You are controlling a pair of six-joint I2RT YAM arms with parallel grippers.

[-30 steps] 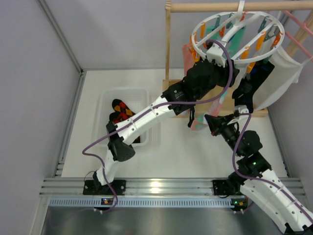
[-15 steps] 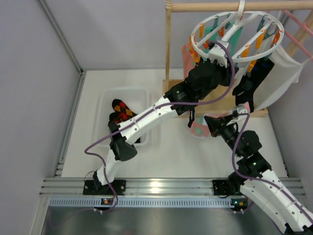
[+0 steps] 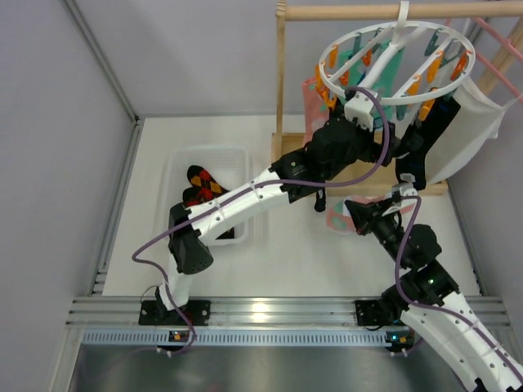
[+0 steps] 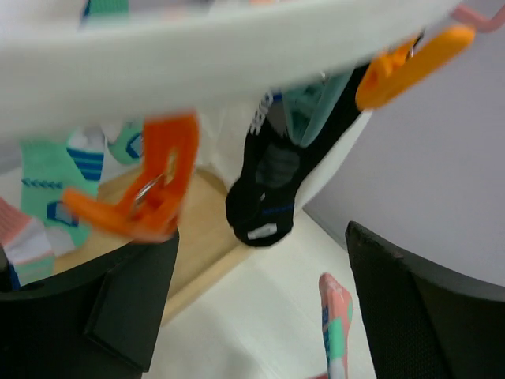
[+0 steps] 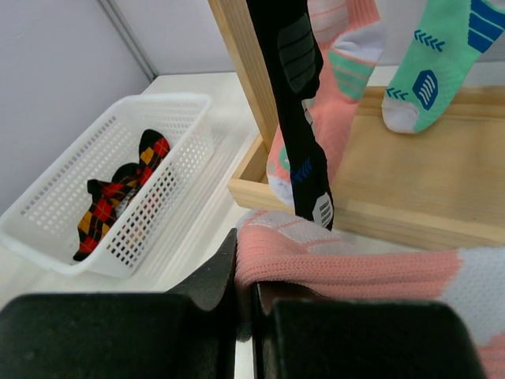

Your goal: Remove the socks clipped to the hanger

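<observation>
Overhead, the round white hanger (image 3: pixel 398 39) hangs by its hook from the wooden stand (image 3: pixel 368 11) at the far right of the desk (image 3: pixel 302 253), its orange and teal pegs dangling around the ring. The left tool (image 3: pixel 359 106) is raised right under the ring's near edge. In the left wrist view the left tool (image 4: pixel 256 316) stands wide open with nothing between its fingers, and an orange peg (image 4: pixel 150 197) hangs just above one finger, beneath the blurred white band of the hanger (image 4: pixel 237 55).

Lower down, the right tool (image 3: pixel 359 214) is closed on a pink sock (image 3: pixel 339 219) close above the desk, in front of the stand's wooden base. The right wrist view shows the right tool (image 5: pixel 245 276) pinching the ribbed edge of that pink sock (image 5: pixel 347 264), whose far end runs out of the picture.

Other socks hang from the pegs above the base: a black sock (image 5: pixel 296 95) nearest the camera, a second pink sock (image 5: pixel 339 79) just behind it, and a mint-teal sock (image 5: pixel 430 55) to the right. A large white cloth (image 3: pixel 482 122) hangs at the hanger's right side.

A white basket (image 3: pixel 176 163) sits on the desk to the left, holding a black sock with red-orange diamonds (image 3: pixel 204 184).
</observation>
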